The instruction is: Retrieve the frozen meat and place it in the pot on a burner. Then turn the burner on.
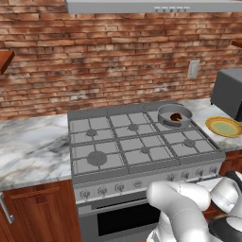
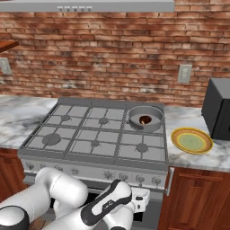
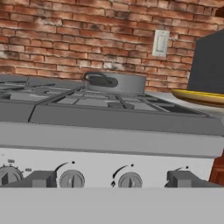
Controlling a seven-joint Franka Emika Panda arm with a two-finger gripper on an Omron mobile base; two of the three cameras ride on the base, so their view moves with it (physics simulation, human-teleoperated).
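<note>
- Meat (image 2: pixel 145 119): inside pot (image 2: pixel 156 122), back-right burner.
- Pincer (image 3: pixel 111 183): spread wide, empty, level with the stove knobs.
- Knob (image 3: pixel 130 180): just ahead at 1 o'clock of the pincer.

A shallow round grey metal pot (image 3: pixel 115 82) sits on the grey stove grate (image 3: pixel 100 101) at twelve o'clock. Round silver knobs (image 3: pixel 130 180) line the front panel at six o'clock; a flat yellow plate (image 3: pixel 199 97) lies at three o'clock.

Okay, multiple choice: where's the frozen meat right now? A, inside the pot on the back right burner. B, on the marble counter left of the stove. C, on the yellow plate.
A: the frozen meat lies inside the pot on the stove's back right grate.
</note>
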